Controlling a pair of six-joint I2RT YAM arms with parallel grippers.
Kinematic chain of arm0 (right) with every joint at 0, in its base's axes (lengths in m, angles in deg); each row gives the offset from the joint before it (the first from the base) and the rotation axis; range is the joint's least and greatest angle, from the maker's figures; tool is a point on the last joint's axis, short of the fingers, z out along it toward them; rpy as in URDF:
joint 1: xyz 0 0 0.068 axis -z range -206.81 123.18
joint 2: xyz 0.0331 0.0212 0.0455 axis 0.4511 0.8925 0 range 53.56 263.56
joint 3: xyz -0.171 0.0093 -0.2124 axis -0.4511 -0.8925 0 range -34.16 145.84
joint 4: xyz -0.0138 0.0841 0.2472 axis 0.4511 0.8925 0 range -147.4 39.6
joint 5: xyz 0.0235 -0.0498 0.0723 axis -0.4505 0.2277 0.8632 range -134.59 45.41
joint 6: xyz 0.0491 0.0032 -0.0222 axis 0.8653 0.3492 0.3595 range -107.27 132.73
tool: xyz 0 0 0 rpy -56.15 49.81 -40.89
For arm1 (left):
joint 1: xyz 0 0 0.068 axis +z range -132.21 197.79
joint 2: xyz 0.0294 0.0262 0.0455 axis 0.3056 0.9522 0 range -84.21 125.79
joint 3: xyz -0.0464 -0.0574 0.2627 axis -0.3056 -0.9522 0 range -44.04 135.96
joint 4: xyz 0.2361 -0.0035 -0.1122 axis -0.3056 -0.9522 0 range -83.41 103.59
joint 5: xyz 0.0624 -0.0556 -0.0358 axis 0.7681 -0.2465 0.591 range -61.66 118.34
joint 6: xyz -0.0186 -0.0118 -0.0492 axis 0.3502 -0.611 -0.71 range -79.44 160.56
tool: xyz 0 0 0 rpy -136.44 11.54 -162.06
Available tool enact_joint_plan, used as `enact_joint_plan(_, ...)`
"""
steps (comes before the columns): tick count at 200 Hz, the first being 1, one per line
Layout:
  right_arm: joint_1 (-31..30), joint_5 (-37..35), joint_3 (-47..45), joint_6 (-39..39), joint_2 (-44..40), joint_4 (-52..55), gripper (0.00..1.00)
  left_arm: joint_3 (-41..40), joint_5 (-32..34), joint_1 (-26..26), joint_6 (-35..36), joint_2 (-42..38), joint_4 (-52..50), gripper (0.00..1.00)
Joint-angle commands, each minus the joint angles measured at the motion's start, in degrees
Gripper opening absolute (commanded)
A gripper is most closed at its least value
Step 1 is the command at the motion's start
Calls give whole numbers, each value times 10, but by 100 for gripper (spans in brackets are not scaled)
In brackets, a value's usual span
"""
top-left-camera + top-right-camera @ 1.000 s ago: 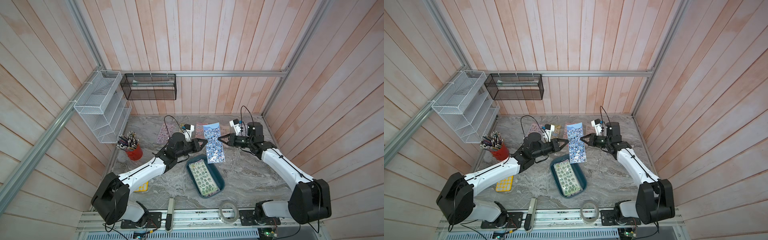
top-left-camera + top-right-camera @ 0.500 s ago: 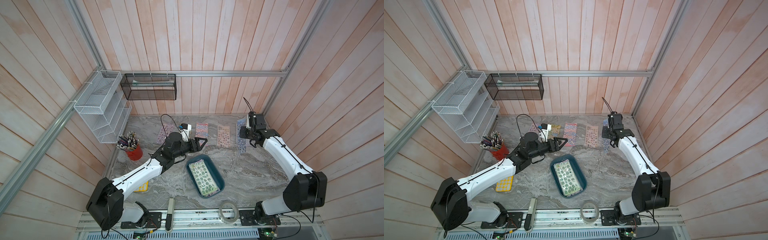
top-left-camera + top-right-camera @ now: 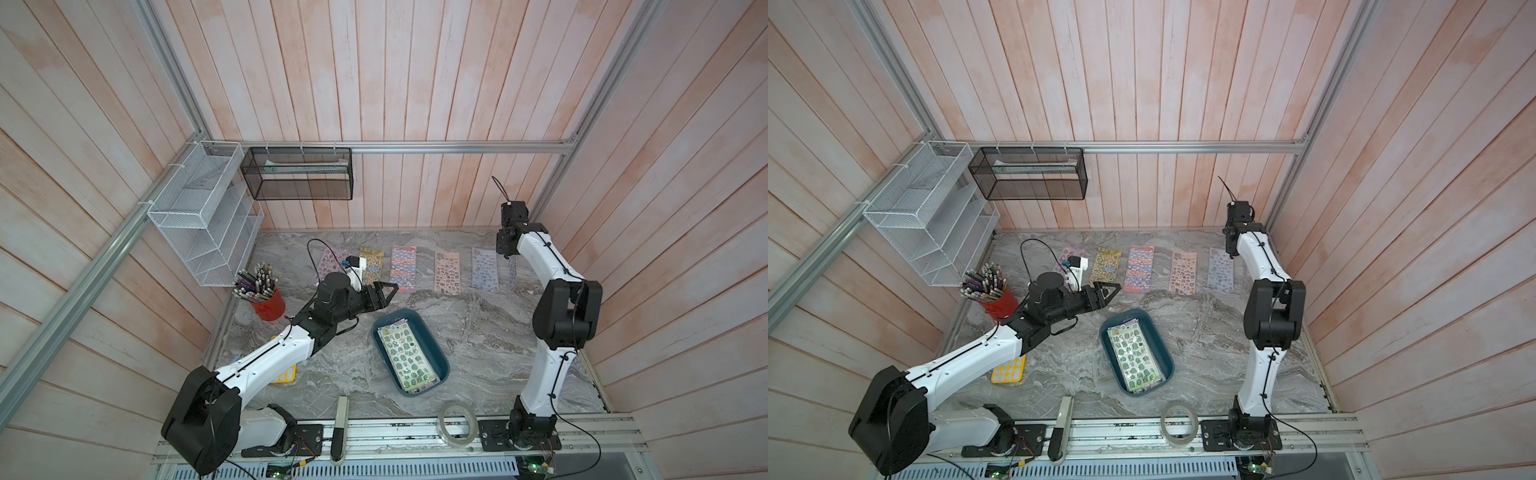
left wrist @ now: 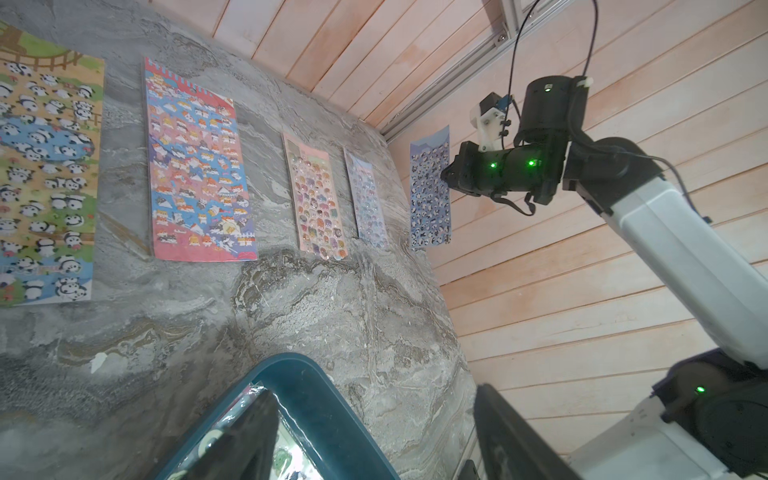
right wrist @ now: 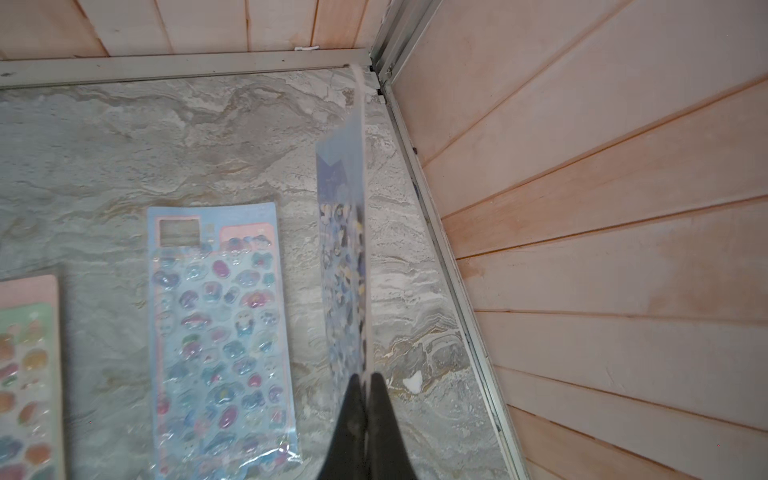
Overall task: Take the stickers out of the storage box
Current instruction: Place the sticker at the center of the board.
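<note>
A blue sticker sheet (image 4: 430,195) is pinched between the pressed-together fingertips of the right gripper (image 5: 365,380), which is pointed down at the table (image 3: 478,332). The sheet is gripped by its upper long edge and hangs on edge under the gripper. Its faces are upright and its long axis is tilted, the far end higher than the near end, though seen from above it runs the same way as the long axes of the five laid sheets (image 3: 447,271) set flat in a row. The nearest of these, a pale blue sheet (image 5: 220,332), lies just beside the held one, on the side toward the left arm. Whether the lower edge of the held sheet touches the table cannot be told.

In the right wrist view the held sheet is seen almost edge-on and blurred. Its printed face, covered with small black-and-white figures, is shown only in the left wrist view. In a top view it is reduced to a thin strip (image 3: 512,272).

The fingers of the left gripper (image 3: 387,296) are spread wide, with nothing between them. The storage box (image 3: 434,351) lies ahead of and below its fingertips, its long axis slanting away from the gripper toward the front rail. A stack of stickers (image 3: 409,359) is laid lengthwise inside, a green sheet uppermost. The whole box is shown only in both top views. In the left wrist view only its near corner (image 4: 332,415) is seen, between the two dark fingers (image 4: 245,440).
</note>
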Motion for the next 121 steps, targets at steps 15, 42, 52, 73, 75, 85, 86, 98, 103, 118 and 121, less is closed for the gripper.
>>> enact_joint_plan(15,38,37,58,-21,52,81,0,8,-14,5,9,2,-10,77)
enact_joint_plan(42,68,95,45,-20,69,78,0,3,-30,6,-12,16,17,77)
enact_joint_plan(52,79,116,44,-22,76,79,0,7,-36,6,-16,23,20,77)
enact_joint_plan(73,97,141,44,-21,90,76,0,32,-52,8,-9,39,-2,77)
enact_joint_plan(75,97,139,44,-22,91,75,0,34,-53,7,-8,41,-4,77)
enact_joint_plan(85,102,110,45,-25,101,70,0,44,-60,7,-5,44,-12,76)
enact_joint_plan(86,102,109,45,-26,102,70,0,44,-61,7,-5,45,-13,77)
enact_joint_plan(98,111,107,47,-25,115,64,0,44,-64,7,-7,41,-12,76)
enact_joint_plan(103,112,103,48,-23,120,63,0,42,-64,7,-8,38,-11,76)
enact_joint_plan(118,115,62,59,-26,140,63,0,29,-56,8,-16,27,-4,77)
enact_joint_plan(121,116,59,61,-26,143,63,0,26,-54,8,-17,24,-3,76)
